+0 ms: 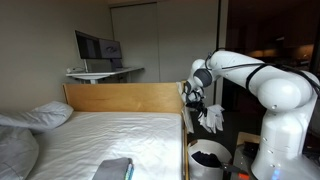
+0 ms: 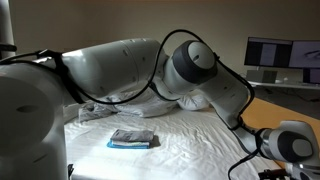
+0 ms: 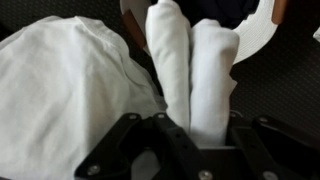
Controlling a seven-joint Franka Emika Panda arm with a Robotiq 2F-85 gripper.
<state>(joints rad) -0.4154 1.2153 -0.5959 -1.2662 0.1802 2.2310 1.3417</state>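
Evidently my jaws are clamped on a white cloth [image 3: 192,75], which hides their tips. Below, the basket [image 1: 196,165] is cropped.

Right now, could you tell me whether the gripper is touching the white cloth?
Touching: the wrist view shows the white cloth pinched between the fingers of the gripper, no gap visible.
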